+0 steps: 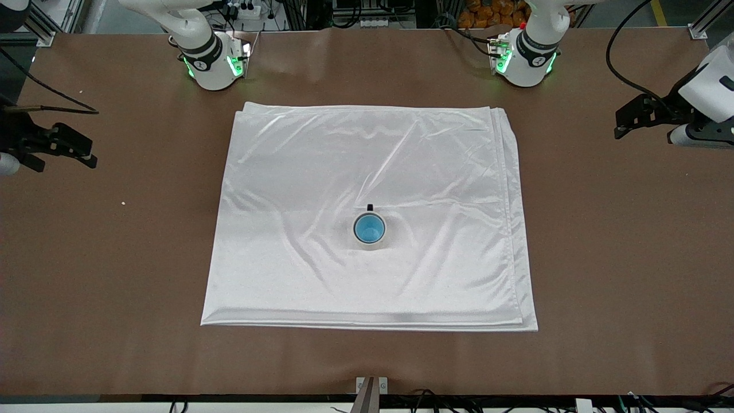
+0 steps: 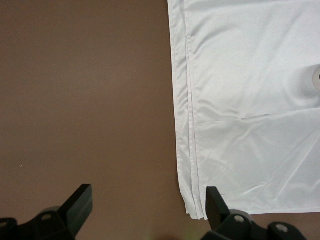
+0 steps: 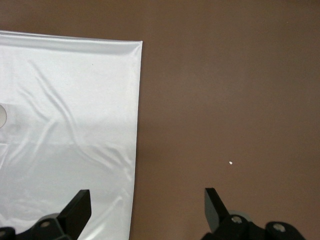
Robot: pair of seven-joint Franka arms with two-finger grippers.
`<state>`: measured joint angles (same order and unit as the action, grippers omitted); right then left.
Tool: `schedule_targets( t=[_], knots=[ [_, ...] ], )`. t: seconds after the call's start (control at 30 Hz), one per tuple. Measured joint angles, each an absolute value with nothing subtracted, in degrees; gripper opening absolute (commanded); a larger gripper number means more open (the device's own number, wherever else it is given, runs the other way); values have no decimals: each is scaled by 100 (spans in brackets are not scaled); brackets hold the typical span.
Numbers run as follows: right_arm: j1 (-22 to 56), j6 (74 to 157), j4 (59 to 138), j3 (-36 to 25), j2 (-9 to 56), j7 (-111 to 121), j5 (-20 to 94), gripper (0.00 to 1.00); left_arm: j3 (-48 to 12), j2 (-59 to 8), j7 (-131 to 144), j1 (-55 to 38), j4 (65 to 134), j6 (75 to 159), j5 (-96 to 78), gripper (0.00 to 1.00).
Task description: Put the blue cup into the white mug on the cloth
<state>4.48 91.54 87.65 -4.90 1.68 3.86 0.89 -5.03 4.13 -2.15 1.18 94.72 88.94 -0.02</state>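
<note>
Both sets of fingers are spread apart and empty, left gripper (image 1: 622, 121) at frame right edge, right gripper (image 1: 86, 152) at frame left edge, while the blue cup (image 1: 369, 228) is nested in the white mug (image 1: 370, 241), lower centre on the wrinkled cloth (image 1: 321, 172).
</note>
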Motion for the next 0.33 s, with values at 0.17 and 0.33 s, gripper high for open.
schedule_targets(
  t=[0.17, 0.33],
  knots=[
    [448, 9154, 8765, -490, 168, 386, 113, 100, -503, 411, -215, 118, 9478, 8897, -2, 100],
    [445, 9154, 8766, -494, 168, 386, 147, 100, -503, 411, -215, 118, 9483, 8899, -1, 100]
  ],
)
